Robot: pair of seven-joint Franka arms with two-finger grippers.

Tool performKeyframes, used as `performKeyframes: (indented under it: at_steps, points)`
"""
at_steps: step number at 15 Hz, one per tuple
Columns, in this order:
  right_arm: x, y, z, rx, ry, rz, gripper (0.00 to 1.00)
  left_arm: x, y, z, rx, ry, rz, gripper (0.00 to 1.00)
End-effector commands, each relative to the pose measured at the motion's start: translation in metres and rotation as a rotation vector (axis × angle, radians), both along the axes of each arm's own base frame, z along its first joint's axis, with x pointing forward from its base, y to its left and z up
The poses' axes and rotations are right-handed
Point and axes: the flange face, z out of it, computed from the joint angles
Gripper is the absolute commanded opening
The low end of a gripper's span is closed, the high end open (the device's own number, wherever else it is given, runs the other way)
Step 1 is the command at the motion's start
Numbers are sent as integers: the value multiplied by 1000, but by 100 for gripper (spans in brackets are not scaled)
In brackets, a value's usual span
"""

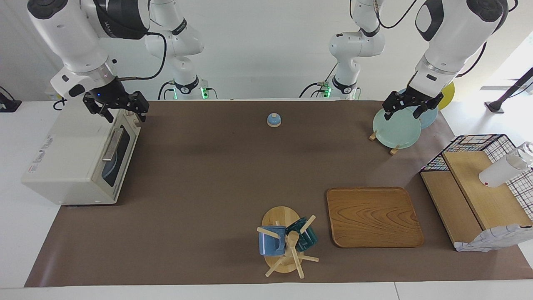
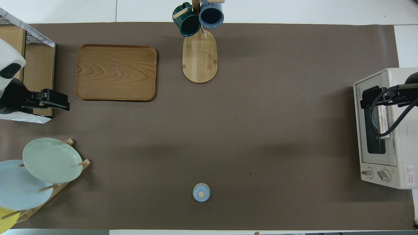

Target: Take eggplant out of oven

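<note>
The cream-white oven (image 1: 66, 158) stands at the right arm's end of the table, and it also shows in the overhead view (image 2: 405, 150). Its dark glass door (image 1: 118, 154) is shut, with the bar handle across it. The eggplant is hidden; only a bluish round shape shows through the glass. My right gripper (image 1: 125, 113) hangs open and empty over the oven's top front edge, at the end farther from the robots, above the handle (image 1: 113, 143). My left gripper (image 1: 410, 110) is open and empty, raised between the tray and the plate rack at the left arm's end.
A pale green plate (image 1: 395, 131) and a blue one stand in a wooden rack. A wooden tray (image 1: 373, 216), a mug tree (image 1: 287, 241) with two mugs, a small blue bell (image 1: 274, 120) and a wire-and-wood shelf (image 1: 479, 183) with a white bottle also sit on the brown mat.
</note>
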Motion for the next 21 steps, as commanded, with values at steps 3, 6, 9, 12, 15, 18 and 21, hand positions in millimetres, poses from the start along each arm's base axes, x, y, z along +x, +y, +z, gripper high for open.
performKeyframes:
  at_steps: [3,6,9,12,15,18,21]
  points:
    - [0,1,0,14,-13,-17,100,-2,3,7,19,3,2,100]
    - [-2,2,-10,17,-12,-7,100,-2,3,7,19,3,0,100]
    - [-6,0,-19,21,-25,48,36,-2,3,7,19,3,2,100]
    - [-8,-1,-49,19,-69,144,0,-2,3,7,19,3,2,100]
    - [0,-20,-70,-83,-57,139,0,-2,3,7,19,3,0,100]
    - [-4,-28,-82,-184,-27,81,0,-2,3,7,19,3,0,100]
    - [-8,-45,-93,-212,-5,63,0,-2,3,7,19,3,2,100]
